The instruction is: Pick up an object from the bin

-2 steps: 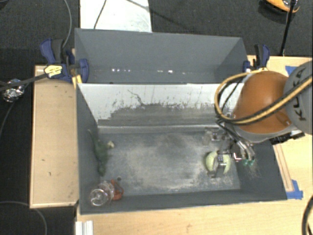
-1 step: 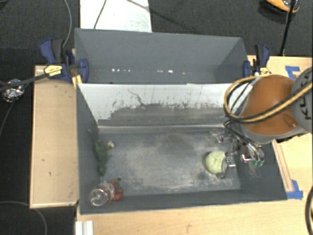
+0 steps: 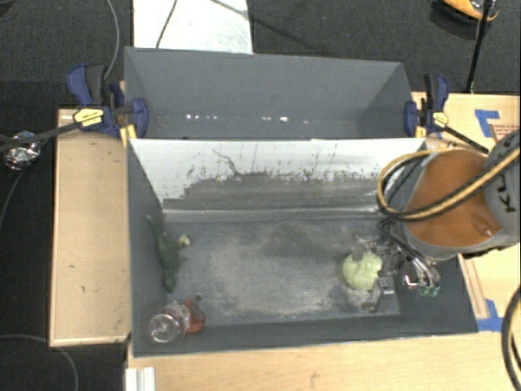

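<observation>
Pale green roundish lump (image 3: pixel 358 271) on the floor of the bin (image 3: pixel 269 259), near right part, right up against the gripper (image 3: pixel 377 279). Cannot tell whether wide, narrow or gripping. Well apart at left, a dark green toy (image 3: pixel 169 255); in the near left corner, a clear bottle (image 3: pixel 171 324) with red.

End effector (image 3: pixel 378 280) low; arm (image 3: pixel 456 210) at right

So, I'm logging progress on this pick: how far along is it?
Done: the gripper is low in the bin, at its right end, against a pale green roundish thing. In hand: closing on it; a firm grip can't be confirmed. Left: the lift, since the thing appears to rest on the floor. The dark green thing and the clear one with red lie untouched at left.
</observation>
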{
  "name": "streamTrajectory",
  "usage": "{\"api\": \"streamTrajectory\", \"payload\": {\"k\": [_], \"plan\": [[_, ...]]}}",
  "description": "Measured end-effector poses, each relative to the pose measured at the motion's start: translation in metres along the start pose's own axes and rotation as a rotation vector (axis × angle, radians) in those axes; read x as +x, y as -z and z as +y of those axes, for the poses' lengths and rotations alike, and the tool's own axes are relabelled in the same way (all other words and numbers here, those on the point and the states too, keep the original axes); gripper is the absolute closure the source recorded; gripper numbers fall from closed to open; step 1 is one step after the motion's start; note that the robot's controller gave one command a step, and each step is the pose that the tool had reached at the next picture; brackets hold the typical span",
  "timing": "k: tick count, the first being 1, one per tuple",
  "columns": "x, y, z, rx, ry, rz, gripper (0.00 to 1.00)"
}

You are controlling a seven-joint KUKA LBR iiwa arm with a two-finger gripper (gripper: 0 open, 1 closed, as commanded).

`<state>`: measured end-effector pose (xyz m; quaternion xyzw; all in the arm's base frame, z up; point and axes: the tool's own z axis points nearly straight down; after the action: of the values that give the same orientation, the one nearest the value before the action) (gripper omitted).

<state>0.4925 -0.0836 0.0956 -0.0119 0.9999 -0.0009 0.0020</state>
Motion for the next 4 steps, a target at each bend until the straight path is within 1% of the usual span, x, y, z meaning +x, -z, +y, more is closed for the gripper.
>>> {"api": "streamTrajectory", "payload": {"k": [1,2,3,4], "plan": [[-0.023,-0.02,-0.014,-0.004,0.583,-0.003,1.0],[-0.023,-0.02,-0.013,-0.005,0.582,-0.002,1.0],[-0.024,0.072,-0.033,-0.001,0.62,-0.009,0.0],[-0.023,0.07,-0.032,-0.004,0.619,-0.005,0.0]]}}
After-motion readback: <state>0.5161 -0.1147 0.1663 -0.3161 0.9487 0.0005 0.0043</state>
